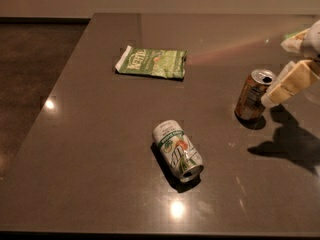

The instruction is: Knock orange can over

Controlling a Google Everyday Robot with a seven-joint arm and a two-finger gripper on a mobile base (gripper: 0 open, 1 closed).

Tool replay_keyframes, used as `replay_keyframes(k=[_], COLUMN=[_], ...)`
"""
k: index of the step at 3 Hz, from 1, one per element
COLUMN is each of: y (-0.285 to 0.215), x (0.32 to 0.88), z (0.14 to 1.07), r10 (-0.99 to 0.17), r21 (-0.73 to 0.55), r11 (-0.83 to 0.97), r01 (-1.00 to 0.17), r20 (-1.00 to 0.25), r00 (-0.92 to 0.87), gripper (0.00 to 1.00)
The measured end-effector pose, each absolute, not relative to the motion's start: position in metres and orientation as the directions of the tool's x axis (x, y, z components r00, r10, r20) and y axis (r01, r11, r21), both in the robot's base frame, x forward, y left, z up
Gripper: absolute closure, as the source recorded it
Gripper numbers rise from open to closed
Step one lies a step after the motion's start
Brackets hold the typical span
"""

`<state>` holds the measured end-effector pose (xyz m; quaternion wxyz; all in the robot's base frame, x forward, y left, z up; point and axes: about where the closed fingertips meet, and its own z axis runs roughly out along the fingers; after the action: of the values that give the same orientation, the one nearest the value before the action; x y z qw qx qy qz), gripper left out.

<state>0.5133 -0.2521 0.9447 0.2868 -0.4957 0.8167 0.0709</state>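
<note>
The orange can (253, 96) stands upright at the right of the dark table (100, 134), its silver top open. My gripper (289, 69) comes in from the right edge of the view, level with the can's top. Its pale lower part reaches the can's upper right side and seems to touch it. A white-and-green can (177, 150) lies on its side near the middle front of the table.
A green chip bag (152, 62) lies flat at the back left of the table. The gripper's shadow (287, 145) falls on the table right of the orange can. The table's left edge drops to a dark floor (30, 84).
</note>
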Motion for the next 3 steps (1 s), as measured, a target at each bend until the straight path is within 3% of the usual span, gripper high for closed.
replay_keyframes(k=[3], y=[-0.257], x=[0.520], z=[0.914], r10=[-0.617], r21=[-0.112], r11=[0.545], r01=[-0.831], r20=[-0.724], r00=[-0.307], gripper=[0.00])
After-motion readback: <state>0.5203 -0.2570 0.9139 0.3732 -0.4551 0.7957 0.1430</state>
